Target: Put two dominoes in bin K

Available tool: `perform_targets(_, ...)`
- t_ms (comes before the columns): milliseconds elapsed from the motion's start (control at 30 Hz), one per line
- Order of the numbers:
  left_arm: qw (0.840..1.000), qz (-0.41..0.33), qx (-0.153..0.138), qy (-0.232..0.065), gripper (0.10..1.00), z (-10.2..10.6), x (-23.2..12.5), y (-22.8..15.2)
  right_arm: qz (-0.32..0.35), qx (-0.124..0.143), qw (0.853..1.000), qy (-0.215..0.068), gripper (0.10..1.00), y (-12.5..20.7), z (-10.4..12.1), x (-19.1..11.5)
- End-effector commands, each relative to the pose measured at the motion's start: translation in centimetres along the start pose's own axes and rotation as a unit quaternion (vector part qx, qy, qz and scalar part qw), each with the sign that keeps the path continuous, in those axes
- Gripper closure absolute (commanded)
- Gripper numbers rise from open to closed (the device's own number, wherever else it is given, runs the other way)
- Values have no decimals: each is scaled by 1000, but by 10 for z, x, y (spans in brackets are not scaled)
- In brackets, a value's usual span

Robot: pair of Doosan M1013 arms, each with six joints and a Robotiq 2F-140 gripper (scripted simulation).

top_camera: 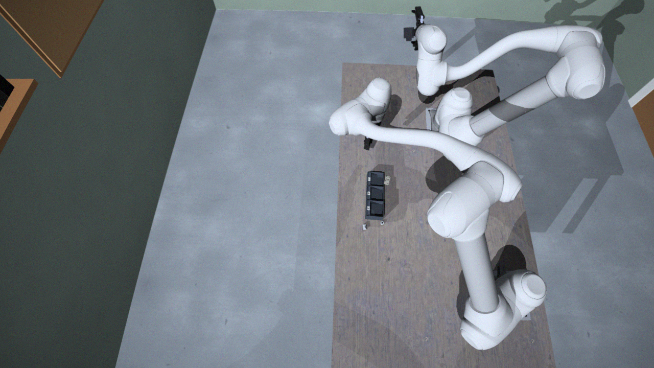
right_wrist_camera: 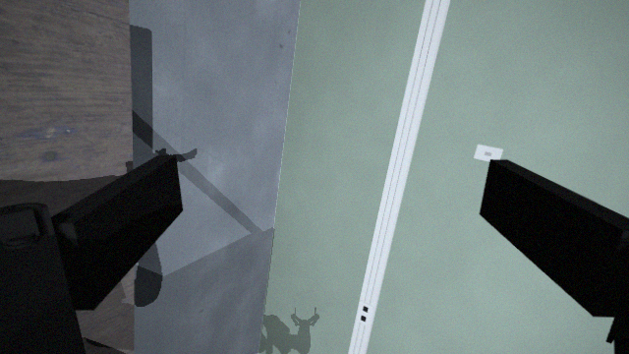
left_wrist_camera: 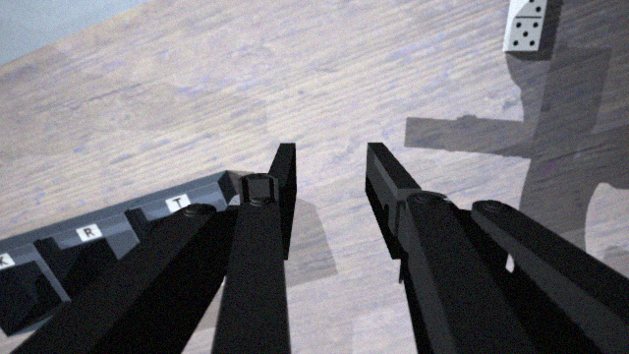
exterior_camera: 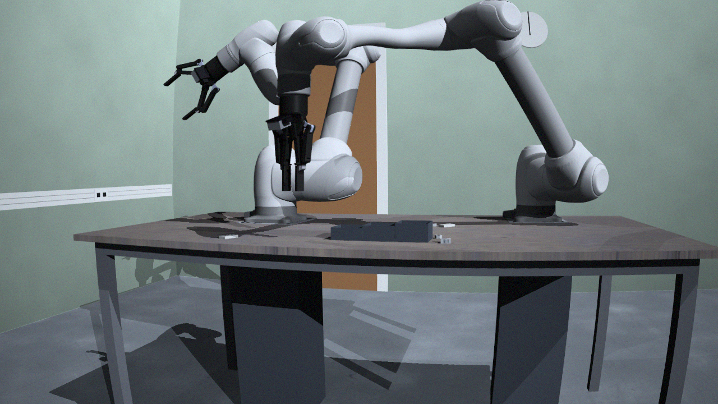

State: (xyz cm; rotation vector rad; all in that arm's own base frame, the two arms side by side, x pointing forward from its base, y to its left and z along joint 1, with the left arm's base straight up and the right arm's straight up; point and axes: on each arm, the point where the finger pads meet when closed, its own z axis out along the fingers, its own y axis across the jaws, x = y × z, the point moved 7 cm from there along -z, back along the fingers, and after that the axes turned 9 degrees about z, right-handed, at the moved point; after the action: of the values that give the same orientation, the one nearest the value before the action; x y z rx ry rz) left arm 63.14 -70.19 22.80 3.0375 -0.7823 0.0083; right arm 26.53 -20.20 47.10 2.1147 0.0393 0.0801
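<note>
high overhead top view, frontal exterior sharing table, downward left-wrist close-up, right-wrist wallward

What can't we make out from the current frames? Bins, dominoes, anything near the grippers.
- Floor of bin K: left wrist, cut by the frame edge and in deep shadow.
- Upper end of the domino: left wrist, cut off by the top edge.
- Inside of bin T: left wrist, behind the left gripper.
- Pips on the domino: exterior, too small.
- Any domino: right wrist, aimed at wall and floor.
</note>
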Motion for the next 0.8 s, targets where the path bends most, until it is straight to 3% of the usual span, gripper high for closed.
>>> perform_targets(0,1000,-2,3,-4,777,13,23,32,-2,-2,1000,1,98,1,0,-1)
perform_targets(767,1000,-2,3,-4,777,57,113,153,-2,-2,1000,1,98,1,0,-1)
